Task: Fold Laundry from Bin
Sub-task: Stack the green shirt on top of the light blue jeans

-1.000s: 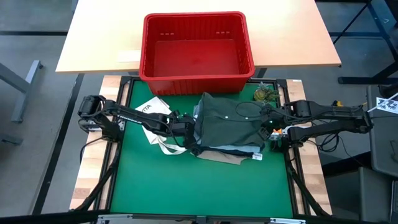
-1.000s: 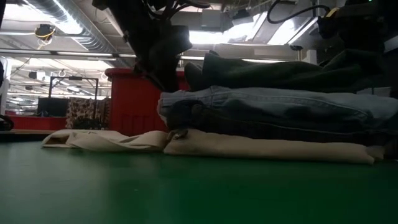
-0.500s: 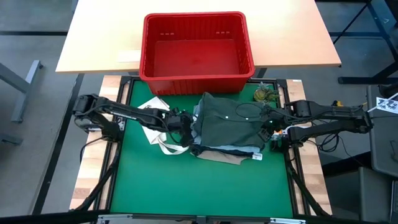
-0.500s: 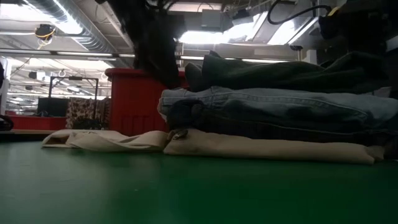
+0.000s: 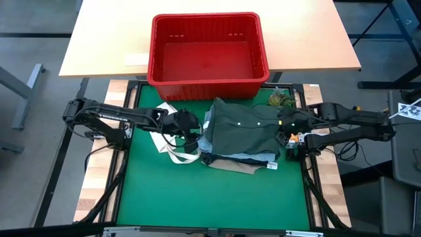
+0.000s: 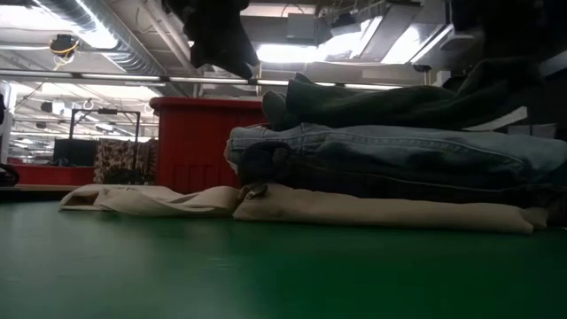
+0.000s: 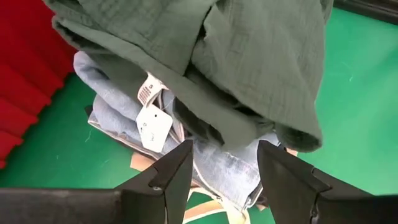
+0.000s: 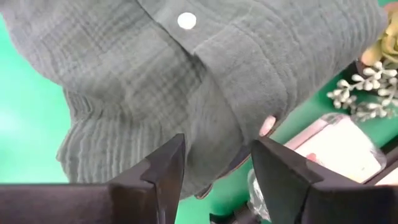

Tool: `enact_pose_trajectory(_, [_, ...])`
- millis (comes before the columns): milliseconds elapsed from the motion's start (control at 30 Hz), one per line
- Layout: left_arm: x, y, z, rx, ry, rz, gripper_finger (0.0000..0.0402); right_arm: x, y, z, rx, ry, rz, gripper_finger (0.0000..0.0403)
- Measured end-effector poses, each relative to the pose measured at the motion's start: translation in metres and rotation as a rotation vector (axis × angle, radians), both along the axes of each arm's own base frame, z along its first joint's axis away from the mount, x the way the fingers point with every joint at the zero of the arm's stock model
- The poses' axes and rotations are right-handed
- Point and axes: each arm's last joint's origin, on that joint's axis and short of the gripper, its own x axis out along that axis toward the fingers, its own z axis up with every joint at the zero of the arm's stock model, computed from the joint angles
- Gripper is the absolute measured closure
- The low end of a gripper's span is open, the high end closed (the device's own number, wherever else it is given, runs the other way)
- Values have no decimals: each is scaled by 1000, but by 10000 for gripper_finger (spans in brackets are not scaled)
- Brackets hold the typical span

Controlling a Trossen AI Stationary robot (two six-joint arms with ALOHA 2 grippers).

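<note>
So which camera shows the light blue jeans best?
The low view: the light blue jeans show side-on, sandwiched in the stack. The left wrist view shows one corner, the high view only an edge, the right wrist view nothing.

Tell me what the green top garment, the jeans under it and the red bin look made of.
Green garment: seemingly a soft crinkled cotton weave, matte, with a pale button. Jeans: faded blue denim, with stitched seams showing. Bin: apparently rigid moulded plastic, slightly glossy, with a thick rim and small slots.
</note>
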Motion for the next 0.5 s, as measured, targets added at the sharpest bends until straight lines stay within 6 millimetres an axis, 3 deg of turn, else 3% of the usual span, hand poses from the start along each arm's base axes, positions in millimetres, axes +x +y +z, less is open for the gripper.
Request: enact_pose_trajectory(500, [5,0,3,-1,-59,2,228,-19,5,17,-7,125,41,219])
